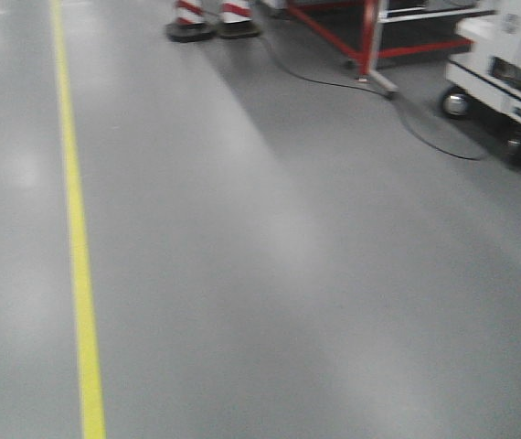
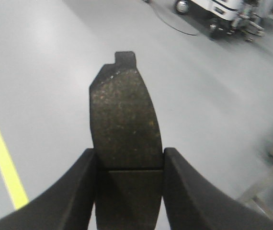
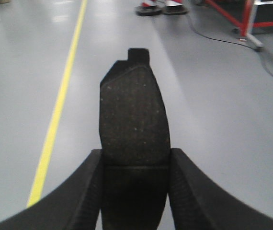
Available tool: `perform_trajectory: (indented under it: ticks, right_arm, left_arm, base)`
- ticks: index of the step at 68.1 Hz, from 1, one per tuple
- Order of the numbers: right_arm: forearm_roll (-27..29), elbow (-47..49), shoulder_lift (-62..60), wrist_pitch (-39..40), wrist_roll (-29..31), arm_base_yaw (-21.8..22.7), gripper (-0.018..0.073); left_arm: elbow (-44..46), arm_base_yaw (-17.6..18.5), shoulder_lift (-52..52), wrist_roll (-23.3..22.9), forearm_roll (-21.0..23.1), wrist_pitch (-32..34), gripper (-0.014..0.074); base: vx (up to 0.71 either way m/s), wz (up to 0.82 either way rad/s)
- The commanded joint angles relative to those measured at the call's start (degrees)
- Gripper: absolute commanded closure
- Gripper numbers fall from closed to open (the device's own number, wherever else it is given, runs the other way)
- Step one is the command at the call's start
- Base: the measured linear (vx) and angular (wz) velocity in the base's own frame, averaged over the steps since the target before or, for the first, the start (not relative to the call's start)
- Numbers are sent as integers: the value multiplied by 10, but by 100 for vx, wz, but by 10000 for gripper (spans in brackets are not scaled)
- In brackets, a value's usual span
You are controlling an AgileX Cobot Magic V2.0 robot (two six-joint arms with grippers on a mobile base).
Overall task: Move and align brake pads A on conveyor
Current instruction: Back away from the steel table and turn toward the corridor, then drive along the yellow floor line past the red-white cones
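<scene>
Jaws on my left gripper point(image 2: 127, 158) are closed narrow on the left pad point(image 2: 122, 110), pinching its near end by both edges. Jaws on my right gripper point(image 3: 135, 155) hold the right pad point(image 3: 134, 105) the same way. Each pad stands out ahead of the jaws, tab end farthest away, with only grey floor point(image 1: 288, 274) beyond it. No view shows the belt, so I cannot tell where it lies.

Risks: Most of each pad overhangs past my fingertips and is held by the edges alone. In my judgement a jolt or sharp swing could pivot a pad or let it slide out onto bare floor. A pad twisted in the grip would also land crooked on the belt.

Views: The front view shows neither gripper nor pad. It shows floor, a yellow line point(image 1: 78, 274), striped cone bases point(image 1: 213, 23), a red frame point(image 1: 370, 37), a cable point(image 1: 425, 128) and a white cart point(image 1: 507, 64). The left wrist view shows the groove across its pad plainly, level with my fingertips, and brownish specks on the face. The right wrist view shows a darker face and only a faint groove.
</scene>
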State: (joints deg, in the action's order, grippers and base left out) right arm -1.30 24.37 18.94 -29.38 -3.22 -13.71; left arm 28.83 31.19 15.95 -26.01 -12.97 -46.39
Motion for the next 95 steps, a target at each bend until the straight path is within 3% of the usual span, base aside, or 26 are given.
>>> perform_trajectory:
  ticks: [1,42,95]
  right_arm:
    - [-4,17,3,53,2,4,566]
    - [-4,17,3,53,2,4,566]
    - [-4,17,3,53,2,4,566]
  left_arm:
    - [18,2,6,0,-8,49,602]
    - [18,2,6,0,-8,49,602]
    - [18,2,6,0,-8,48,602]
  base:
    - [0,77]
    - [10,49]
    - [42,6]
